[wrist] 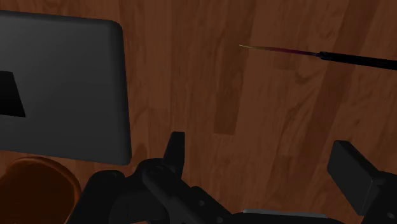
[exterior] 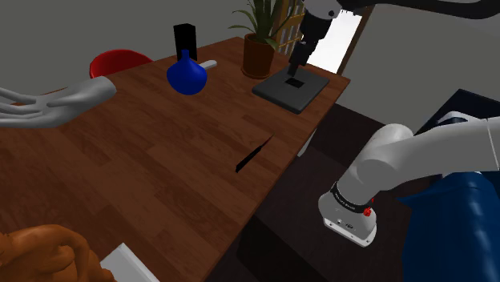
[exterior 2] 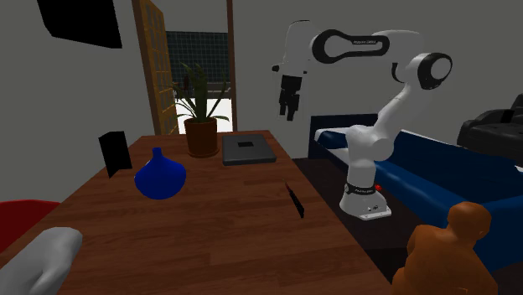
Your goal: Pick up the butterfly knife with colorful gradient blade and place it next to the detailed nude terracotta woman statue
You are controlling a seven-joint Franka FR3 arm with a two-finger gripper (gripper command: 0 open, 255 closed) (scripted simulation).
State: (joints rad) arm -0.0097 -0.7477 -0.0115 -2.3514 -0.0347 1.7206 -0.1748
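The butterfly knife [exterior: 255, 155] lies flat on the wooden table [exterior: 144, 168] near its edge on the shoulder view's right, thin and dark. In the wrist view the knife [wrist: 318, 55] shows a slim purple-to-gold blade and a black handle, well ahead of the fingers. The terracotta woman statue [exterior: 40, 252] stands at the table's near corner, also seen as the brown figure [exterior 2: 448, 251]. My gripper [exterior: 298, 60] hangs high over bare wood beside a dark grey slab [exterior: 292, 86], far from the knife. The gripper [wrist: 264, 159] is open, nothing between its fingers [wrist: 353, 168].
A blue vase [exterior: 187, 76], a black box [exterior: 185, 40] and a potted plant [exterior: 259, 56] stand at the table's far end. A grey hand sculpture [exterior: 48, 104] reaches in from the shoulder view's left. A white object [exterior: 128, 264] lies beside the statue.
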